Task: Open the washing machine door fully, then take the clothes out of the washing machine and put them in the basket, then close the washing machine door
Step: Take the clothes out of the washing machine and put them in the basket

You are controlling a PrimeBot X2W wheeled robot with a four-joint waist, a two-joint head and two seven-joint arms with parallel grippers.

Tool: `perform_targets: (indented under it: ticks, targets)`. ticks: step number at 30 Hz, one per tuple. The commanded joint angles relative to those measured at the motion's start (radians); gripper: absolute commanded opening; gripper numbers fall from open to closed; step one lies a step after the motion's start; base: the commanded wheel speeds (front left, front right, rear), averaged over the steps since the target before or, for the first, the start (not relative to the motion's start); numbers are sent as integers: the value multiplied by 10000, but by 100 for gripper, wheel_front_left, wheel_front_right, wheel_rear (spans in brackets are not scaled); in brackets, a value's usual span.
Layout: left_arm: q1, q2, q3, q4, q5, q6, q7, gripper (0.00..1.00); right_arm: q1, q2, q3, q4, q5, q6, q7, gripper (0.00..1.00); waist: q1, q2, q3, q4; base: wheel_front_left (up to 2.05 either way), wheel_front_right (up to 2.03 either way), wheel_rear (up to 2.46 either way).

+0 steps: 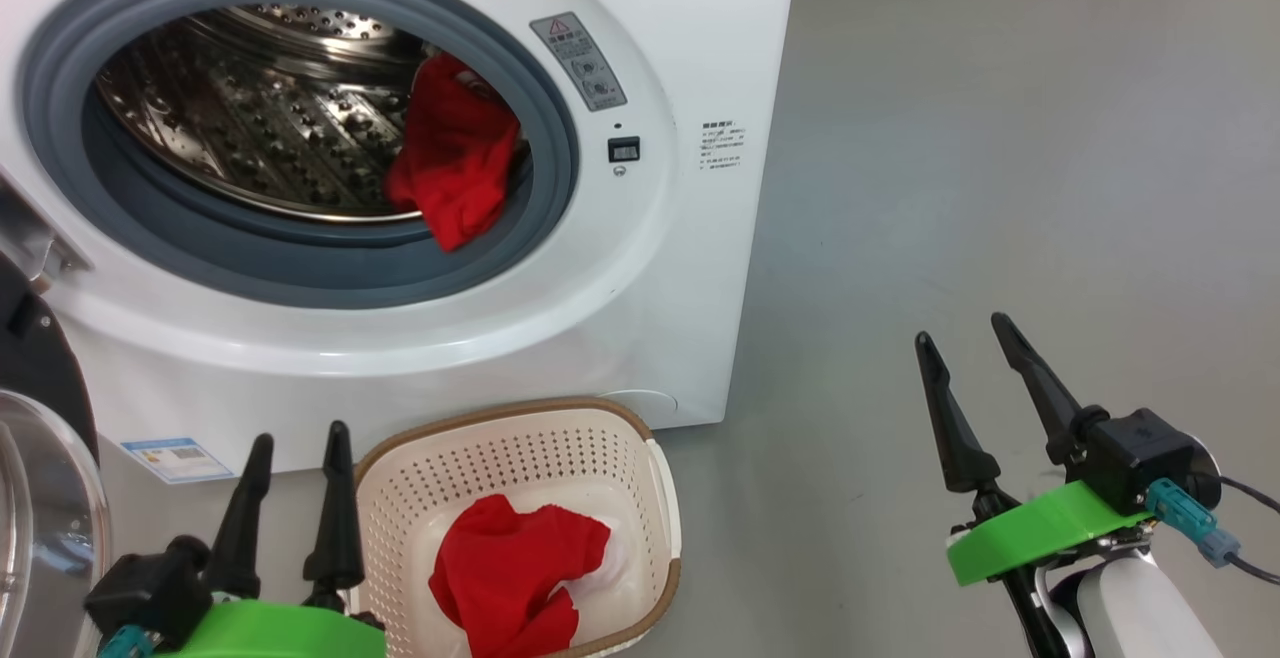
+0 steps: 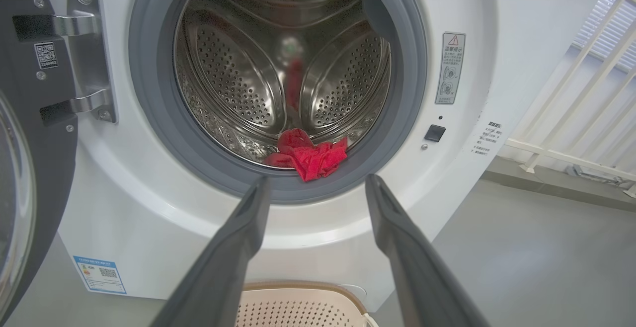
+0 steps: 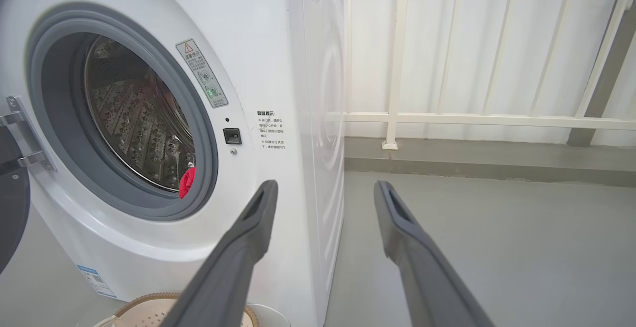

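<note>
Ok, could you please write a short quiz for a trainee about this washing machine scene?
1. True or false: the washing machine door is open.
2. Where are the red clothes? A) all in the drum; B) all in the basket; C) one piece in each.
3. Fill in: the left tool and the right tool both stand ____ and hold nothing.

Key: 1 true; 2 C; 3 open.
</note>
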Motion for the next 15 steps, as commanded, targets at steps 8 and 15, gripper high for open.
perform_targets:
  ticks: [8,15]
  targets:
    - [513,253,669,-1056,82,468,-87,100,244,11,105,-412,-269,48,-63,100,0,0,-292,-47,0,0,0]
    - [764,343,674,-1381,118,659,95,100,367,11,139,-455,-278,48,-63,100,0,0,-420,-99,0,0,0]
